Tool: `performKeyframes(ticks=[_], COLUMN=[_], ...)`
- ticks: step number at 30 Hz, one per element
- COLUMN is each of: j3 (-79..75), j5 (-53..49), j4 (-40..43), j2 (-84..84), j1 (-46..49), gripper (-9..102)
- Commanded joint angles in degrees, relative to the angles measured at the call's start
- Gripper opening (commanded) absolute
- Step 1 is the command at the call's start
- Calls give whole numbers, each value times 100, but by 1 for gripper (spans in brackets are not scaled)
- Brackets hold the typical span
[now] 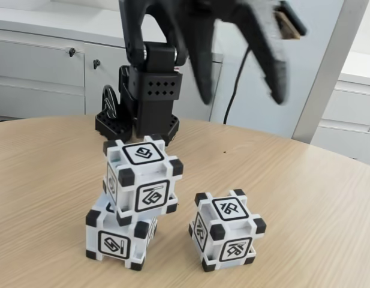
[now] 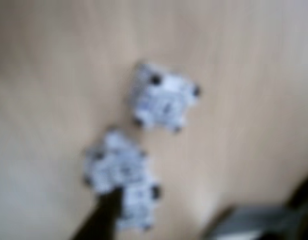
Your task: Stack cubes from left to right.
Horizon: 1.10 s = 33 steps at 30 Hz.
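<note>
Cubes sit on a round wooden table point(image 1: 47, 174). In the fixed view, one cube point(image 1: 143, 175) is stacked on another point(image 1: 117, 236) at the left, set off-centre and turned a little. A third cube point(image 1: 227, 230) stands alone on the table just to the right, apart from the stack. The black gripper point(image 1: 241, 93) hangs blurred above them, its two fingers spread and holding nothing. The wrist view is too blurred for detail.

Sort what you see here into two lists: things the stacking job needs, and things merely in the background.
Job: top cube stacked on bottom cube; lone cube; open gripper.
Background: table; cabinets; black cable.
</note>
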Motion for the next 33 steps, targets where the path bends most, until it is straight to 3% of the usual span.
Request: performKeyframes(ticks=[1, 11, 20, 33], j3=[-44, -141, -141, -149], j5=[79, 18, 255, 264], j4=[-501, -729, -1600, -1617], j2=[-536, -2522, -3208, -4131], j1=[-18, -18, -18, -18], gripper=[37, 36, 37, 33])
